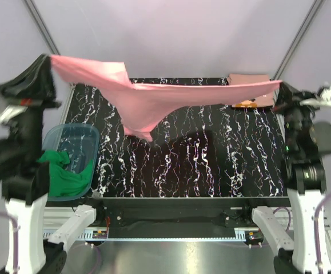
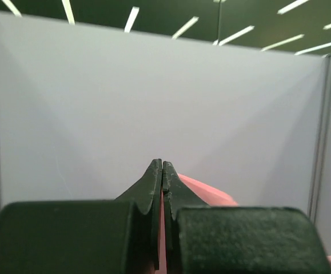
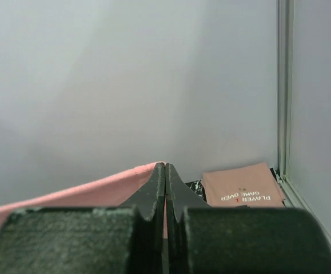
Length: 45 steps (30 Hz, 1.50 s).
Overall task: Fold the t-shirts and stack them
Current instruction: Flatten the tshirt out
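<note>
A bright pink t-shirt [image 1: 154,100] hangs stretched in the air above the marbled black table [image 1: 211,171], sagging to a point in the middle. My left gripper [image 1: 50,60] is shut on its left corner, high at the far left; pink cloth [image 2: 211,194] shows between and beside its black fingers. My right gripper [image 1: 279,87] is shut on the shirt's right end, and the pink cloth [image 3: 79,197] runs off to the left. A folded salmon t-shirt [image 3: 242,185] with white lettering lies at the table's far right corner [image 1: 250,85].
A clear blue bin [image 1: 68,162] holding green cloth [image 1: 62,177] sits at the table's left edge. White walls enclose the table on the back and sides. Metal frame posts [image 1: 39,25] rise at the back corners.
</note>
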### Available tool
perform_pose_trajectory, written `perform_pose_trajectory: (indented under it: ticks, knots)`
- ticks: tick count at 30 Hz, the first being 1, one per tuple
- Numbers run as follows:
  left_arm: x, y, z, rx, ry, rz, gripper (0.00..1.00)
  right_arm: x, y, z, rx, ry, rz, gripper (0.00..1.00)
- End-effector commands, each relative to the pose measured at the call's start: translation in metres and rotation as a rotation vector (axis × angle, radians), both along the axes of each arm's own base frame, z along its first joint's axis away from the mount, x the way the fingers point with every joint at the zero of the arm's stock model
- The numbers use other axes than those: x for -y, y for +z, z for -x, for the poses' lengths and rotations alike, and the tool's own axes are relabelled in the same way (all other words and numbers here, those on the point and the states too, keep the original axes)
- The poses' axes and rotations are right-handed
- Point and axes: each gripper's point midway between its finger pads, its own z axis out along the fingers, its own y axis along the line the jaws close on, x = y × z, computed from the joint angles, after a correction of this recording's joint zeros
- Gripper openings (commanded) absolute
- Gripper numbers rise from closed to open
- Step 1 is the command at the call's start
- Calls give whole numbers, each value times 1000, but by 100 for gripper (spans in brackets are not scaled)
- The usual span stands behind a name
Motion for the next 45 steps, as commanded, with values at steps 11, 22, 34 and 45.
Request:
perform_pose_trajectory:
  ticks: [11,22,34,45]
  knots:
    - [-8,-25,122,72,-71,-27,0,-2,-31,139,2,37,12,0]
    - [29,-105,-77,-198,-55,-119,0,9,-129,2,-214,-48,-42,0]
    - [68,-282,-322,-628,-66,-178,0,18,-258,-169,-464,-131,-26,0]
    - [76,-288,-423,-626,-72,-138,0,18,-292,-271,-562,-110,29,0]
